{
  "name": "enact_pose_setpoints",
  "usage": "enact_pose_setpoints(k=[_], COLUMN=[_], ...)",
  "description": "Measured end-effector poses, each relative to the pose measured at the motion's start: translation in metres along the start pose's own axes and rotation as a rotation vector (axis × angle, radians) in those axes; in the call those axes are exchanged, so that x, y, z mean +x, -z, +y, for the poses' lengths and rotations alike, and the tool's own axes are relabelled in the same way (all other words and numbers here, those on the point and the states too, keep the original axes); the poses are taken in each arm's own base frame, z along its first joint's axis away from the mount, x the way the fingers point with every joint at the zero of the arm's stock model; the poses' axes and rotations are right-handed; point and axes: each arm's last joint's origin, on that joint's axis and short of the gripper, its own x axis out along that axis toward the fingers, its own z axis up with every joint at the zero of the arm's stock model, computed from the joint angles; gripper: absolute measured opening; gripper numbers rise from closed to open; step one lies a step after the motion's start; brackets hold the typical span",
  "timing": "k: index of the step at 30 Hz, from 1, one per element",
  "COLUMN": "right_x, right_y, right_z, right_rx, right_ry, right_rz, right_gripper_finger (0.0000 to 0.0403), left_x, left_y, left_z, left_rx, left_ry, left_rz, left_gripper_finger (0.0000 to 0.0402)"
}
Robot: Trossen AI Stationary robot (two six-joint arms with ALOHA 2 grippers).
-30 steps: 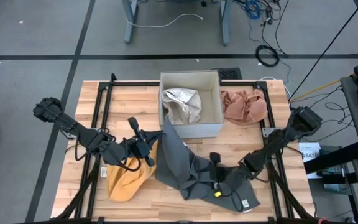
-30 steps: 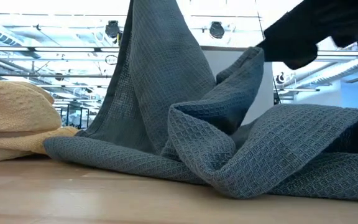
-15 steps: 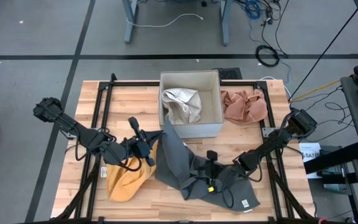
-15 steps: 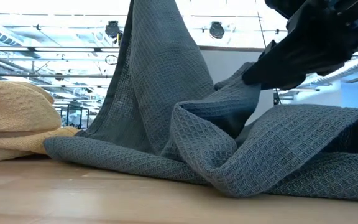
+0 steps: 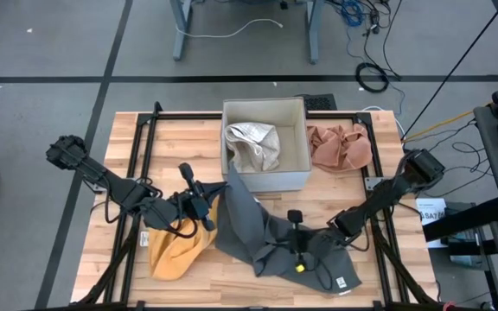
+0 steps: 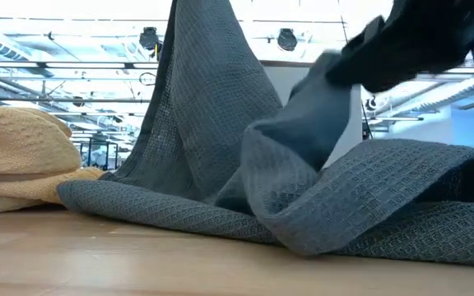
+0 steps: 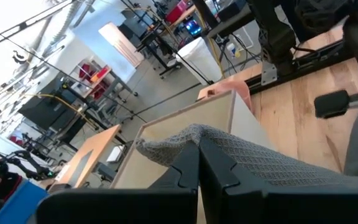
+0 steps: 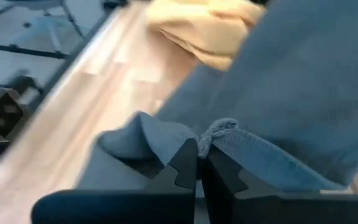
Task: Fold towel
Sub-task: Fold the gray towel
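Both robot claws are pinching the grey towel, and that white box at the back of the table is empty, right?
Not quite: the white box holds a crumpled pale cloth, as the high view shows. The left gripper and right gripper are indeed both shut on the grey towel.

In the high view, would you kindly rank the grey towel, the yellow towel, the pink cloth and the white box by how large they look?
1. grey towel, widest spread
2. white box
3. yellow towel and pink cloth: these look alike, and the yellow one is partly hidden by the grey towel and the left gripper, so I will not rank them.
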Motion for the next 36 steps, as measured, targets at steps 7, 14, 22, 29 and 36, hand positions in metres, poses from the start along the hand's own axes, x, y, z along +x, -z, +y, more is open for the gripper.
enact_pose_setpoints(k=[7,14,22,29,36], right_x=[-0.053,-0.135,-0.200,-0.226,-0.247], right_y=[-0.036,-0.070,-0.086,-0.095,-0.111], right_z=[0.011,0.017,0.008,-0.003,-0.001], right_rx=[-0.118,-0.216,-0.294,-0.357,-0.452], right_ry=[-0.108,-0.264,-0.373,-0.385,-0.387], right_rz=[-0.141,-0.369,-0.577,-0.720,-0.755], right_gripper_finger=[0.0002,0.0001,0.0000,0.0000,0.0000], left_x=[-0.006,-0.028,-0.066,-0.097,-0.111], left_y=[-0.003,-0.020,-0.045,-0.061,-0.067], left_z=[-0.006,-0.014,-0.015,-0.009,-0.004], left_rx=[-0.006,0.070,0.132,0.166,0.202], left_ry=[0.095,0.184,0.182,0.160,0.117], left_rz=[-0.054,-0.219,-0.470,-0.706,-0.845], left_gripper_finger=[0.0000,0.0000,0.0000,0.0000,0.0000])
